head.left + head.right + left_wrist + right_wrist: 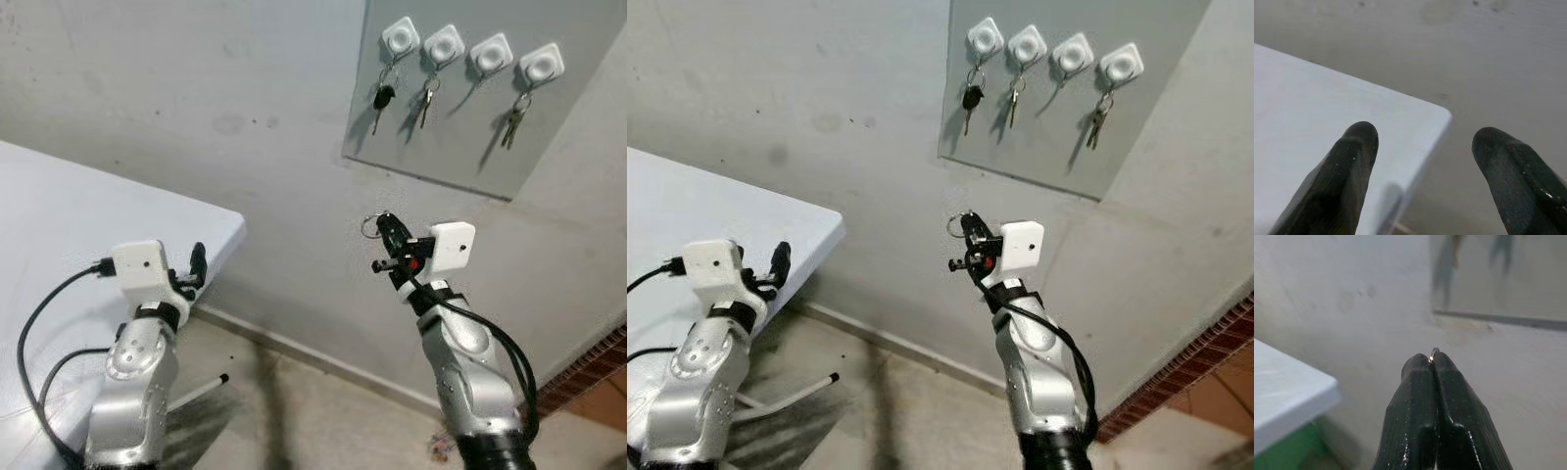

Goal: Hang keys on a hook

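Right claw (384, 227): raised in front of the wall, below and left of the hook board (549, 147). Fingers pressed together and clamped on a key ring (370, 226), whose loop stands out past the tips; the right wrist view shows a sliver of ring (1433, 354) pinched between the pads. Any keys on it cannot be made out behind the fingers.

Left claw (193, 266): held over the corner of the counter (59, 211), fingers apart, nothing between them.

Handling, as judged: the ring is thin metal, light, rigid and smooth. It is apt to pivot or slip in a pinch grip, and any keys below it would swing freely. The hold is at the ring's edge, which leaves the loop open to pass over a hook; that is the right place to grip, provided the loop stays facing the board.

Hooks: four white square hooks in a row along the board's top edge. The first (400, 38), second (444, 44) and fourth (541, 65) each carry keys. The third (491, 53) is bare and is the likely target. It sits between two loaded hooks, so clearance is tight.

Surface and room: grey plaster wall, stained in places. The counter is white and smooth, with its corner pointing toward the wall. The floor is tiled, with a brick edge (588, 372) at the right.
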Robot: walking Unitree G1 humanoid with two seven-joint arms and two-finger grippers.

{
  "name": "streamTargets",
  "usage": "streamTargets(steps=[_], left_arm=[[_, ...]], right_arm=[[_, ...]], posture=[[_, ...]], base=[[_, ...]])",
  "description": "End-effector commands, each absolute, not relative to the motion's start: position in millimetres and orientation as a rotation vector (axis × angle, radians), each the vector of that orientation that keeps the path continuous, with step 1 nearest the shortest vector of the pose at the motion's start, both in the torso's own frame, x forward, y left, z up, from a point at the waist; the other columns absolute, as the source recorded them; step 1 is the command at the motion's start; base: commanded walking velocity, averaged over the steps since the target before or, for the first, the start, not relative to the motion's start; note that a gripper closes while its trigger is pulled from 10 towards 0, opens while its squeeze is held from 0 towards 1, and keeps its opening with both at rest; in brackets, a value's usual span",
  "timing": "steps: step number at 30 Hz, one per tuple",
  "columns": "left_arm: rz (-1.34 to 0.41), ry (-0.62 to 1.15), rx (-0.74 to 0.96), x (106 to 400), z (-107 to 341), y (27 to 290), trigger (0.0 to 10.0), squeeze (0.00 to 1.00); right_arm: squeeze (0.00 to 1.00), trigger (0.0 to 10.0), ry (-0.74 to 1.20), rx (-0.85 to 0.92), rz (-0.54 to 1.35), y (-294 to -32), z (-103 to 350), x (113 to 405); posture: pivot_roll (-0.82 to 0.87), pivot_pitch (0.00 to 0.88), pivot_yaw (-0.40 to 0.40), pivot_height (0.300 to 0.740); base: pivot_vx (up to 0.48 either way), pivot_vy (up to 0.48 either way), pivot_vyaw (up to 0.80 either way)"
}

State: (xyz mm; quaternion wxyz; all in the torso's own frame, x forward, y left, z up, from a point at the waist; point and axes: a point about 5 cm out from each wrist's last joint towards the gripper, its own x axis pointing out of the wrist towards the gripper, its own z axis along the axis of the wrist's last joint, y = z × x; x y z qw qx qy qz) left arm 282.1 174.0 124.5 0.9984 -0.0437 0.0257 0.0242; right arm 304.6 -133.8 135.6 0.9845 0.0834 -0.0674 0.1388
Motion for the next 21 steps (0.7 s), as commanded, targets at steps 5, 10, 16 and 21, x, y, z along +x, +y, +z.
streamTargets(steps=[5,10,16,21], left_arm=[[0.071,0.056,-0.063,282.7,128.4,179.0,10.0,0.00],[0.077,0.058,-0.061,282.3,129.0,178.6,10.0,0.00],[0.064,0.057,-0.037,281.9,129.3,177.3,10.0,0.00],[0.052,0.053,-0.032,284.0,131.8,178.3,10.0,0.00]], right_arm=[[0.00,10.0,-0.149,0.175,0.286,-129.8,143.0,307.9],[0.00,10.0,-0.140,0.171,0.293,-128.9,141.8,308.0],[0.00,10.0,-0.141,0.170,0.280,-131.5,143.3,308.5],[0.00,10.0,-0.140,0.171,0.280,-130.0,143.0,307.8]], posture=[[-0.08,0.000,-0.035,0.740],[-0.09,0.000,-0.041,0.740],[-0.09,0.000,-0.037,0.740],[-0.09,0.000,-0.031,0.740]], base=[[0.000,0.000,-0.75],[0.000,0.000,-0.76],[0.000,0.000,-0.75],[0.000,0.000,-0.74]])
